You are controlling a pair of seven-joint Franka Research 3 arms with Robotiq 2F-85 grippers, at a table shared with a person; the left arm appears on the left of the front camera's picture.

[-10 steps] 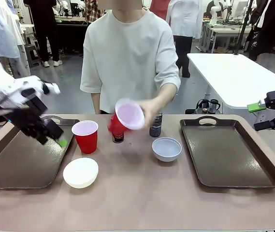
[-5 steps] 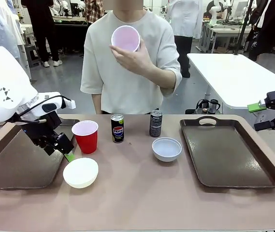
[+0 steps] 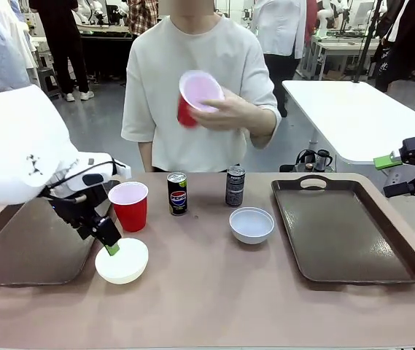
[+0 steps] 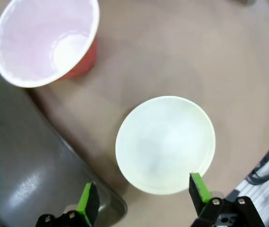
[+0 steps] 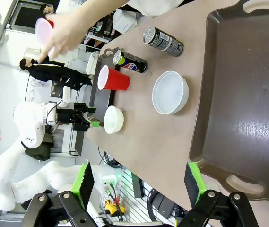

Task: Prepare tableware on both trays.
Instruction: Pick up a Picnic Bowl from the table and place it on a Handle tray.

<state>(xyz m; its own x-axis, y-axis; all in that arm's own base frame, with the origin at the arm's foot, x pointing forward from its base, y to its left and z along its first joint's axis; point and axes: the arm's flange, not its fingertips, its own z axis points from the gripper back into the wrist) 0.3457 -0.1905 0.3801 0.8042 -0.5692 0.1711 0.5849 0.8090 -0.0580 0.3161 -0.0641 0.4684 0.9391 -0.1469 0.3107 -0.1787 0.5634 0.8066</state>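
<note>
Left gripper (image 4: pixel 143 195), fingers spread, hangs over the rim of the white bowl (image 4: pixel 165 142), just beside the left tray (image 3: pixel 25 248). Rightward stand a red cup (image 3: pixel 129 205) and a Pepsi can (image 3: pixel 177 193). Above, a person's hand (image 3: pixel 225 111) holds a second red cup (image 3: pixel 196 93). Then come a dark can (image 3: pixel 235 187) with unreadable print, a second bowl (image 3: pixel 251 224), the right tray (image 3: pixel 353 233) and the right gripper (image 5: pixel 139 179), also spread.

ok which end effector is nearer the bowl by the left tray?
Left. The left end effector hangs above that bowl, open across its rim; the right end effector sits by the right tray.
</note>
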